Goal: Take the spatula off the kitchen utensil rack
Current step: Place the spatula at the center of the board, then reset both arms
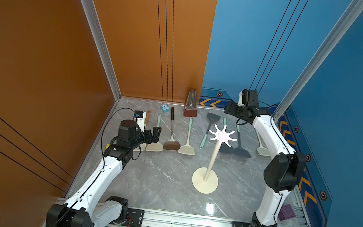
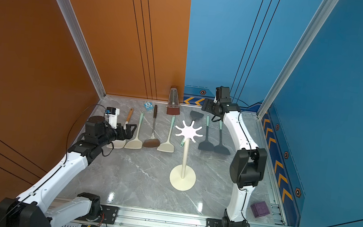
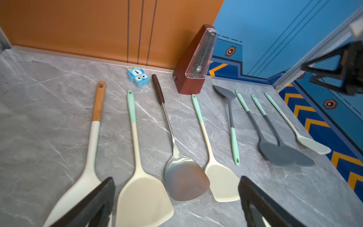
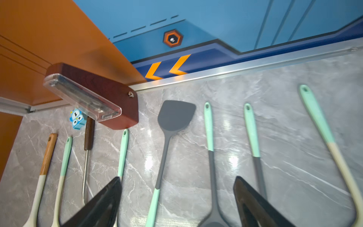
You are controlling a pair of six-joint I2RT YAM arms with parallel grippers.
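Note:
The cream kitchen utensil rack stands upright in the middle of the table, and I see nothing hanging on its white star crown. Several spatulas lie flat in a row behind it, among them a steel spatula and a grey spatula with its blade toward the back wall. My left gripper hovers open over the cream blades at the left of the row. Above the handles at the back right, my right gripper is open with nothing between its jaws.
A brown metronome and a small blue owl toy stand by the back wall. A purple block lies at the right edge near the right arm's base. Orange and blue walls close in the table.

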